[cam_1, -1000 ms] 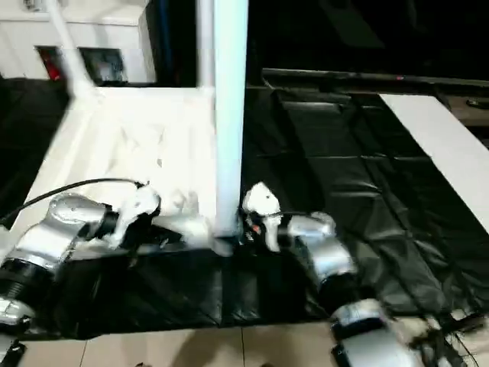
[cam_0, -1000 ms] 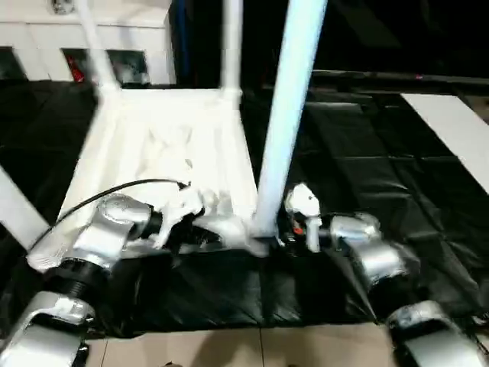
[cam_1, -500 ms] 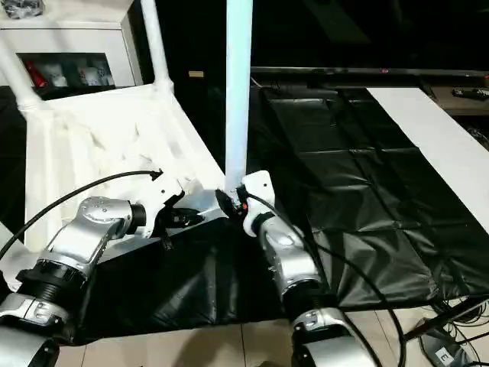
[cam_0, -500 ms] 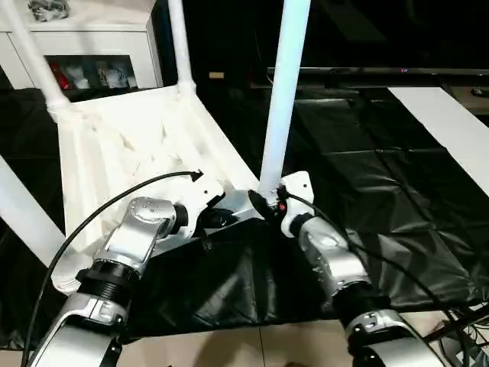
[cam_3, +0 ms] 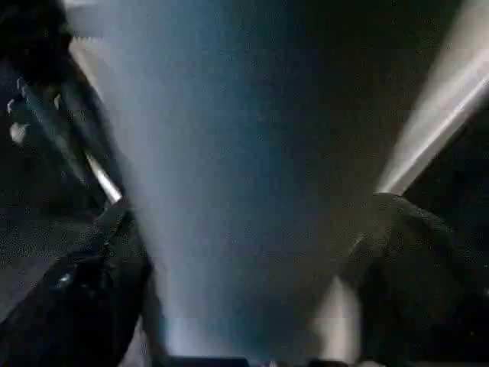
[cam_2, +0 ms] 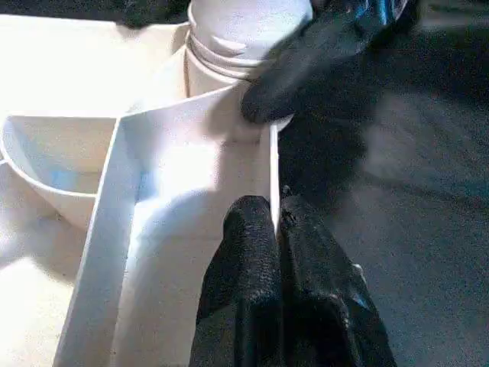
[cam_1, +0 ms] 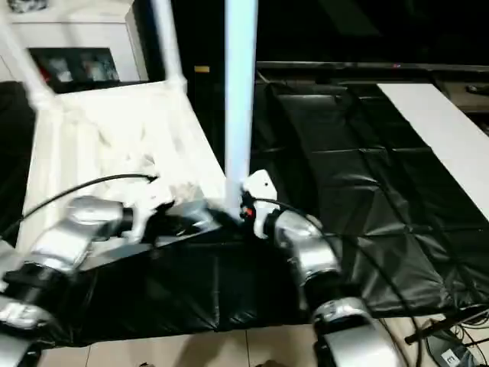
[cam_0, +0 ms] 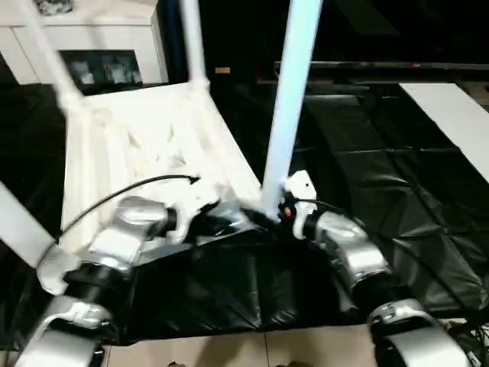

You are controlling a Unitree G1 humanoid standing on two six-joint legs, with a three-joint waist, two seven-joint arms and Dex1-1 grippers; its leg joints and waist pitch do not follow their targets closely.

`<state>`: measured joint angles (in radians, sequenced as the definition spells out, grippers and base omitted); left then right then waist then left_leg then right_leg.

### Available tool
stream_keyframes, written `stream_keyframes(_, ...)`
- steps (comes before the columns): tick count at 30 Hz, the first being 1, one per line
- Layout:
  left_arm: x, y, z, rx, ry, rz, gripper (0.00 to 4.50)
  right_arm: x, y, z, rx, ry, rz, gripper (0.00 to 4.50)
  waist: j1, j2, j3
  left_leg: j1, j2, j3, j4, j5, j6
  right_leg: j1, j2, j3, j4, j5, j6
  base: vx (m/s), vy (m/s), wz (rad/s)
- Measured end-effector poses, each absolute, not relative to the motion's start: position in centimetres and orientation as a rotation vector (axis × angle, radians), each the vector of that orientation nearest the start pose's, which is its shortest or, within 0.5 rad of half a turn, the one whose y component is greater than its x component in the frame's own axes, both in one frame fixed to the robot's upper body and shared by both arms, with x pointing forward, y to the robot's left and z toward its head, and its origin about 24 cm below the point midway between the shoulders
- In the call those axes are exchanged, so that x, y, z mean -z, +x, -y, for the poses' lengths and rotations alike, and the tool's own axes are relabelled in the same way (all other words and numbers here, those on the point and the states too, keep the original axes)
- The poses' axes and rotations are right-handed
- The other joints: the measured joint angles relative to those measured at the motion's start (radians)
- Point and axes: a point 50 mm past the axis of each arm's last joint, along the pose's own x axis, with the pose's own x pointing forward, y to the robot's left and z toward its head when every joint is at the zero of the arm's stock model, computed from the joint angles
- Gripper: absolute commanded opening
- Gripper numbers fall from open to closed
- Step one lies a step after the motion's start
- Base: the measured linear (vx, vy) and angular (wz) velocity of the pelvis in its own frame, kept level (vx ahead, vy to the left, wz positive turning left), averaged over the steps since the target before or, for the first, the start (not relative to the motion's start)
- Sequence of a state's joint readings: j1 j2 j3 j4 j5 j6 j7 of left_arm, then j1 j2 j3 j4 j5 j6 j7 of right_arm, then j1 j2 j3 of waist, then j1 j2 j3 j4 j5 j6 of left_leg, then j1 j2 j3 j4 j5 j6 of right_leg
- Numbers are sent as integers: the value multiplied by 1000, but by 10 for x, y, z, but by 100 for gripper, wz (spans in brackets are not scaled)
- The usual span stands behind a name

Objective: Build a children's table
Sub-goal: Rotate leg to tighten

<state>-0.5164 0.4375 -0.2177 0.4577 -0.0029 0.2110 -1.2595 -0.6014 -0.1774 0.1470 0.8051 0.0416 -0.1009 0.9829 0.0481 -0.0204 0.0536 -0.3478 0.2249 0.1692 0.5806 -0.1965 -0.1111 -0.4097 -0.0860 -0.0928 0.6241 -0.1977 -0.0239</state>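
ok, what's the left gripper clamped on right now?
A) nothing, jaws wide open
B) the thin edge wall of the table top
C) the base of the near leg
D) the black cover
B: in the left wrist view the left gripper has its jaws closed on the thin upright edge wall of the white top, just short of the corner socket where the near leg stands.

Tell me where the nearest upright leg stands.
In the left eye view the leg rises from the near right corner of the upturned table top, right beside the right gripper.
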Motion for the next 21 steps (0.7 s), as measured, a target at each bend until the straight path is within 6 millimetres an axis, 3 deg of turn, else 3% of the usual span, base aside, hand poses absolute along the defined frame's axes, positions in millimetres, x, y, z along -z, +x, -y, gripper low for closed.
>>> stream_keyframes(6, -60, 301, -170, 1369, 359, -527, 0, -40, 320, 106, -1323, -229, -252, 446, 14, -8, 2, -1, 2, 0, 7, 0, 0, 0, -1, 0, 5, 0, 0, 0, 0, 0)
stream_keyframes(7, -60, 300, -171, 1376, 361, -530, 0, -40, 320, 106, -1334, -233, -255, 411, 15, -11, 2, -1, 2, 0, 7, 0, 0, 0, -1, 0, 5, 0, 0, 0, 0, 0)
stream_keyframes(10, -60, 300, -172, 1387, 371, -531, 0, -40, 319, 105, -1367, -229, -262, 408, 16, -15, 1, -1, 2, 0, 7, -2, -4, 1, -1, 0, 6, 0, 0, 0, 0, 0)
stream_keyframes(21, -60, 299, -175, 1395, 376, -532, 0, -39, 316, 101, -1430, -226, -281, 308, 13, -19, 0, -1, 2, 0, 8, -2, -4, 1, -2, 0, 7, 0, 0, 0, 0, 0)
